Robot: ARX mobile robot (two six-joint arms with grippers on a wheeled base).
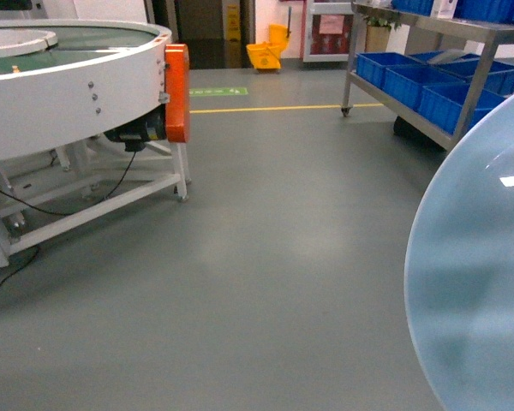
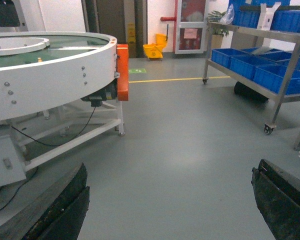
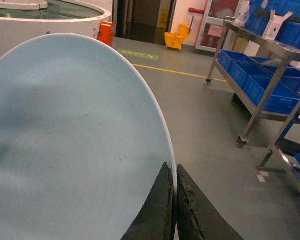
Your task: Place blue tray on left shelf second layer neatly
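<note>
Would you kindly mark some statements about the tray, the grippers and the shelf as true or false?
1. The right gripper pinches the blue tray by its rim. True.
2. The left gripper holds the tray too. False: it is open and empty.
3. The tray lies on the shelf. False: it is held in the air, apart from the shelf.
4. Blue crates sit on the shelf. True.

Blue tray fills the lower right corner.
</note>
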